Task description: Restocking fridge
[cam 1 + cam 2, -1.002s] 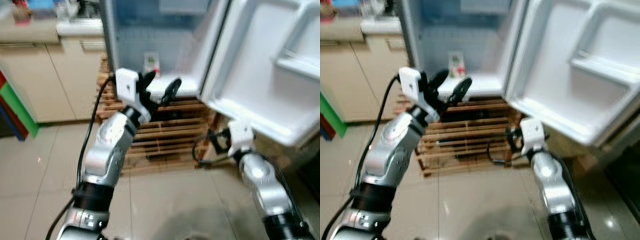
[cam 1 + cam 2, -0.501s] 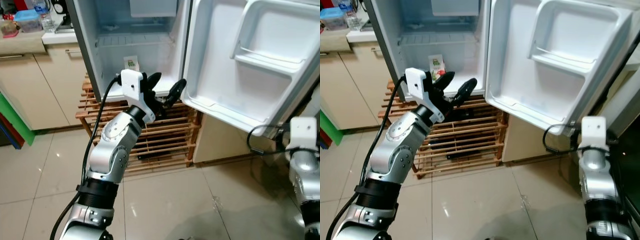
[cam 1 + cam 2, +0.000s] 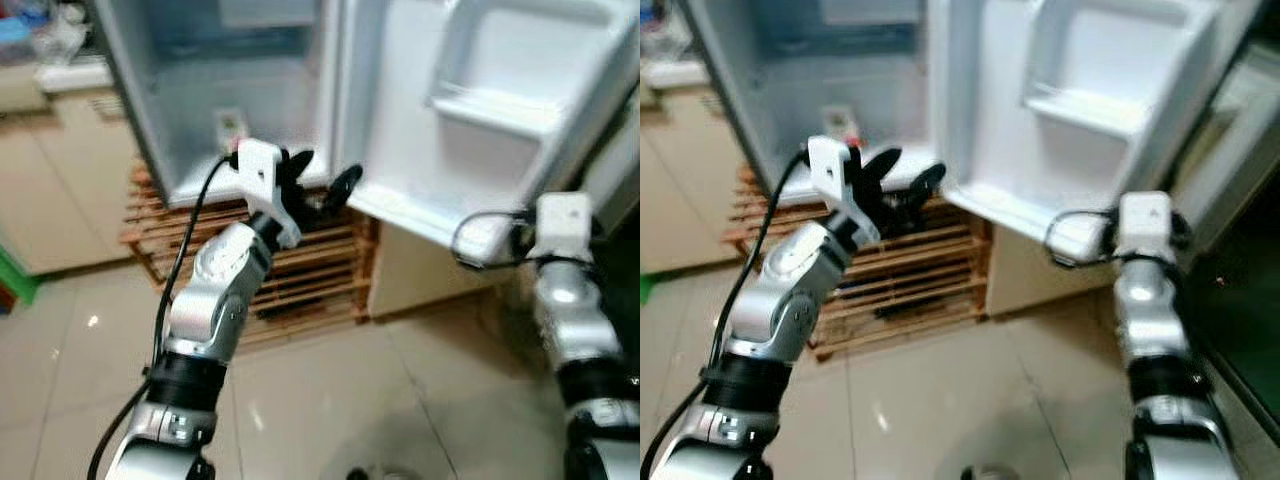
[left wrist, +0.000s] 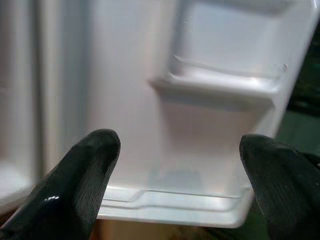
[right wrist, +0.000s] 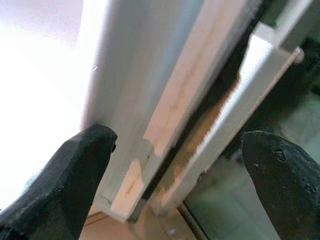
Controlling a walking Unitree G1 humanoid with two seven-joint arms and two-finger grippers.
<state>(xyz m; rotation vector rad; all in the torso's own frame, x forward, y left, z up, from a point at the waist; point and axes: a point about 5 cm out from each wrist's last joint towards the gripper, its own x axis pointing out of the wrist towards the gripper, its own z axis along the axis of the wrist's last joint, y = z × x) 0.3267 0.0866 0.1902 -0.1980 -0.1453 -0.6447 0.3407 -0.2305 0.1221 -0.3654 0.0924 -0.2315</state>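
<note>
Raised since before, the right gripper [image 3: 1095, 238] sits at the fridge door's [image 3: 500, 110] lower corner.
Both grippers' fingers are spread, gripping nothing; left gripper [image 3: 318, 183] hovers before the open fridge [image 3: 190, 110].

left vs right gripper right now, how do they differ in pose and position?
The left gripper is raised in front of the open fridge, near the compartment's lower edge; the right gripper sits at the outer lower corner of the open fridge door. The left arm reaches up and forward; the right wrist is in front of the door's outer edge. Both have their fingers spread and hold nothing.
</note>
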